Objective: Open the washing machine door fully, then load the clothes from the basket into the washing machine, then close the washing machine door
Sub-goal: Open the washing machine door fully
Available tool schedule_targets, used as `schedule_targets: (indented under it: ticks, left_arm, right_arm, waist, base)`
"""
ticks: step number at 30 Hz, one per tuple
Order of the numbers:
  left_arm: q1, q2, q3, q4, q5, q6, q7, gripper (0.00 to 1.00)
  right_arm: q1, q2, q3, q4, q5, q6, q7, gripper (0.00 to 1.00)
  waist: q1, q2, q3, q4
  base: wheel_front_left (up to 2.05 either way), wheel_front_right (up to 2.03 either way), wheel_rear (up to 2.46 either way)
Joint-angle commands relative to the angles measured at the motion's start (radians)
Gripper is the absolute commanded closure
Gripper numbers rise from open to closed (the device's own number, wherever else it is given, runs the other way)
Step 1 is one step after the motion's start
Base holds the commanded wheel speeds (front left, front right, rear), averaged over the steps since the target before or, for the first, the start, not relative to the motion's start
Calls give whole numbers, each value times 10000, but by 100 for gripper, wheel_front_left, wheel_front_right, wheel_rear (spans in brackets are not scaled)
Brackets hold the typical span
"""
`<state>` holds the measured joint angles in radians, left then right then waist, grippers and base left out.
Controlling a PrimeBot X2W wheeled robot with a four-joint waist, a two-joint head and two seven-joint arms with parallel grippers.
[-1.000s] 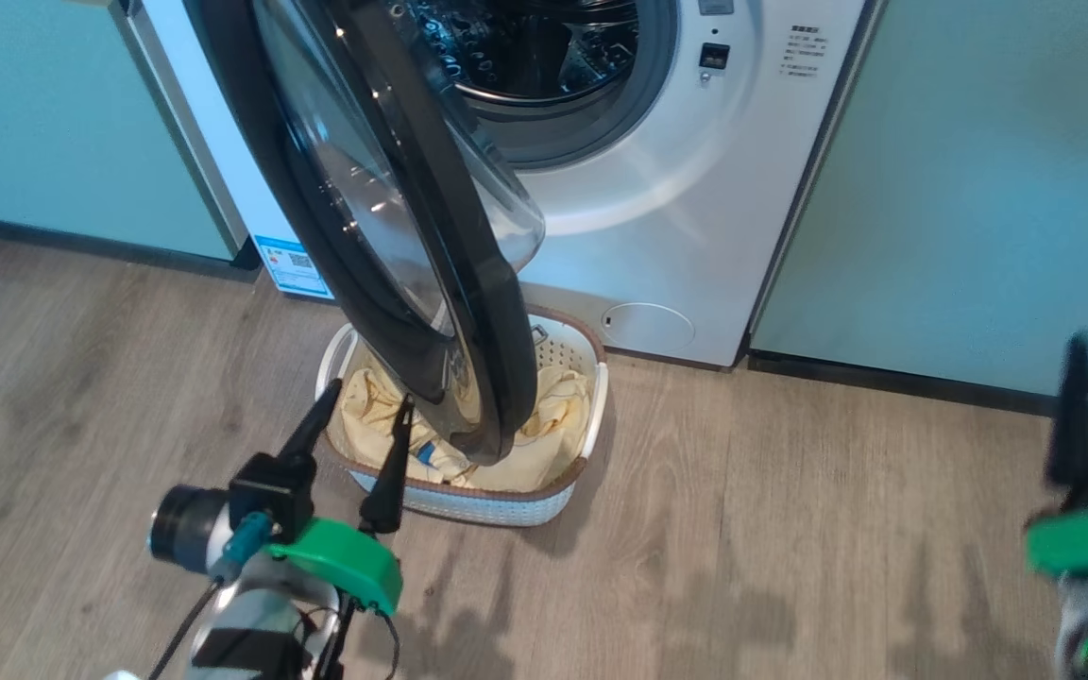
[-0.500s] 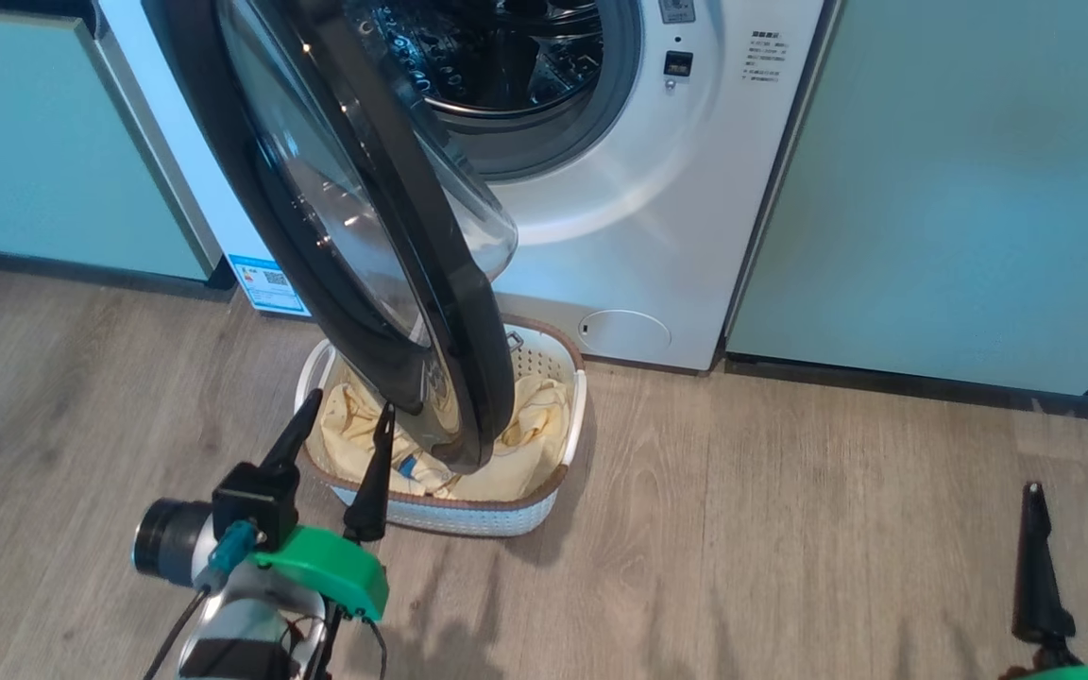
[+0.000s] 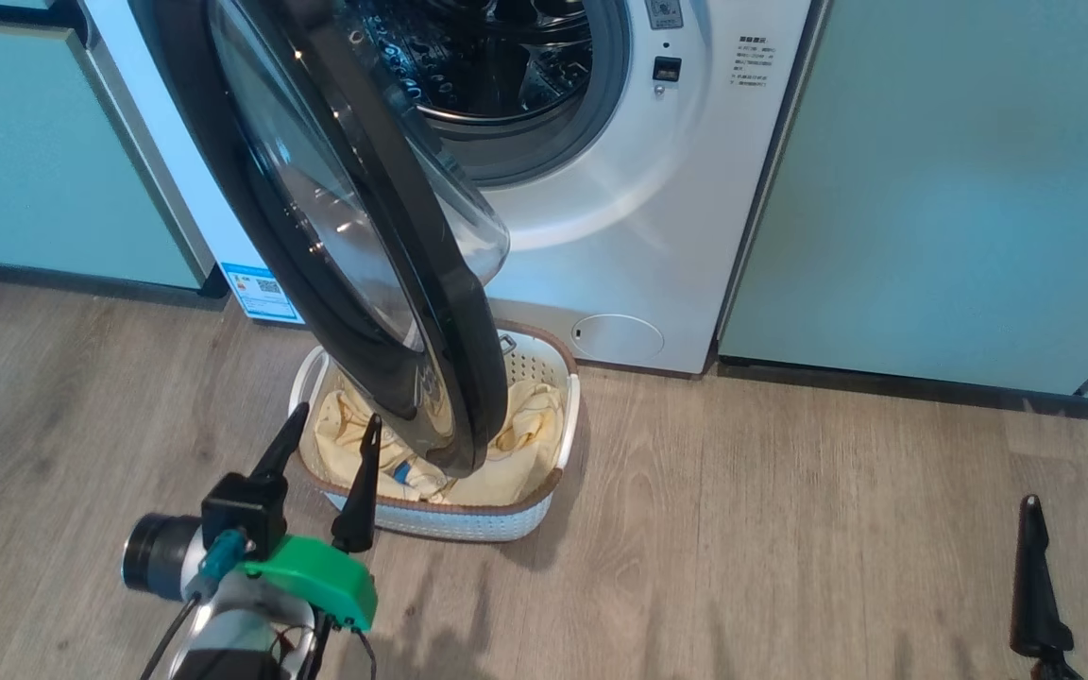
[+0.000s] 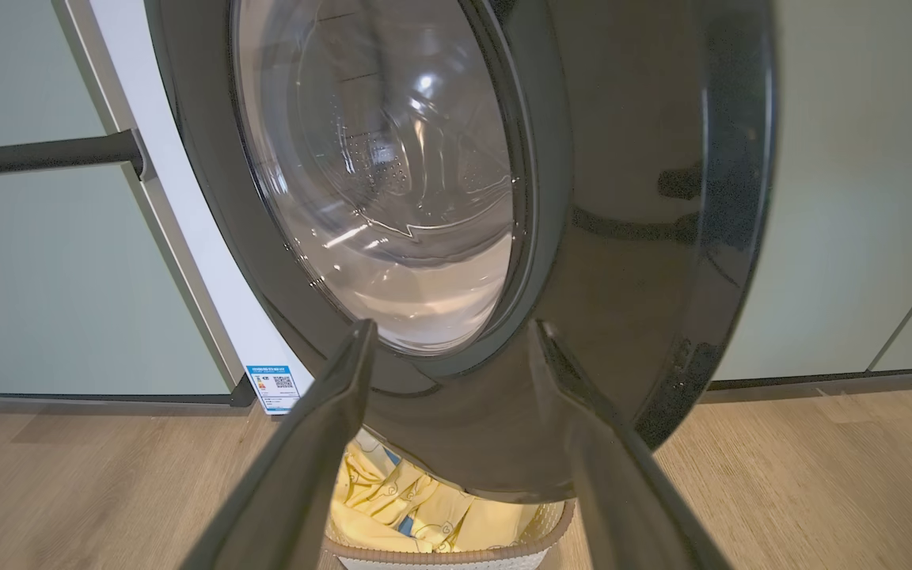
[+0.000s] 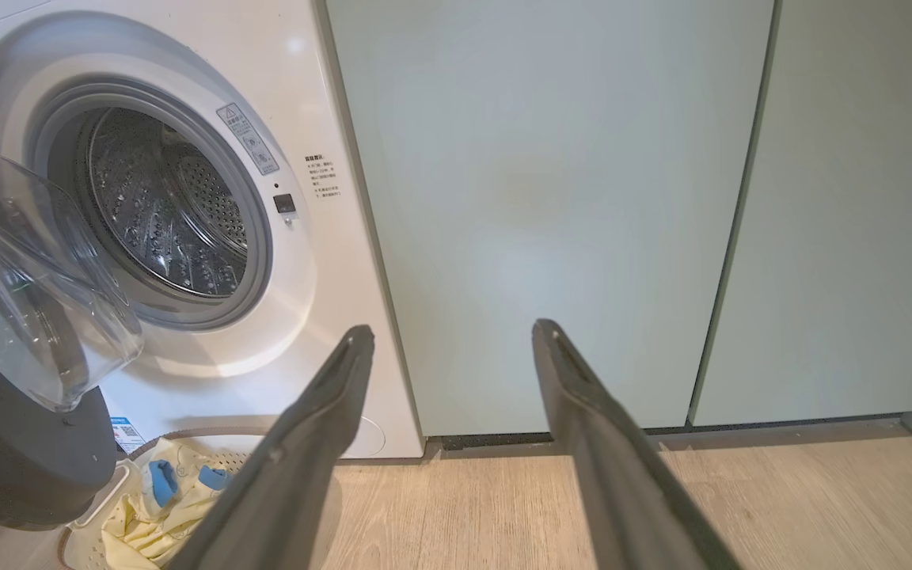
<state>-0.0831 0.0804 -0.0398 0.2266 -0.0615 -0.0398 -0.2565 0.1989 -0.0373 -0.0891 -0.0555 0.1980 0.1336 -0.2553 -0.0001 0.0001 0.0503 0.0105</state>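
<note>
The washing machine stands white between pale green cabinets, its steel drum exposed. The washing machine door, black-rimmed with bulging glass, is swung out partway and hangs over the basket. The clothes, pale yellow with blue patches, lie in the basket, partly hidden by the door. My left gripper is open at the basket's near left rim, apart from the door; in the left wrist view its fingertips frame the door rim. My right gripper is open at the lower right, over bare floor.
Pale green cabinet panels flank the machine on both sides. Wooden floor stretches in front, open to the right of the basket. A round service cap sits low on the machine front, and a blue label sticker at its lower left corner.
The head camera has shifted, sliding the scene left and down. My right gripper has dropped lower in view and lost its blur. The left gripper has barely moved.
</note>
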Motion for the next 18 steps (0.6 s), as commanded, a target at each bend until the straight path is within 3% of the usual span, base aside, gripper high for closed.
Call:
schedule_targets:
  ticks: [1,15,16,17,18]
  left_arm:
    - [-285,181,335,-286,46,71,-53,0]
    - [-336,156,353,-218,33,54,-53,0]
    - [-343,151,350,-210,30,52,-53,37]
    - [-347,146,349,-199,27,53,-53,94]
    - [-351,143,351,-187,30,59,-53,100]
  right_arm:
    - [-177,-130,249,-376,24,-29,-64,0]
    - [-135,-130,327,-389,-72,-29,-64,0]
    - [-139,-130,327,-399,-64,-29,-64,0]
    - [-141,-130,320,-405,-55,-29,-64,0]
    - [-142,-130,314,-405,-58,-29,-64,0]
  waist:
    - [1,-1,2,-1]
    - [1,-1,-2,-93]
    - [1,-1,-1,-93]
    - [1,-1,2,-97]
    - [1,-1,6,-100]
  base:
    - [0,0,0]
    - [0,0,0]
    - [0,0,0]
    - [0,0,0]
    - [0,0,0]
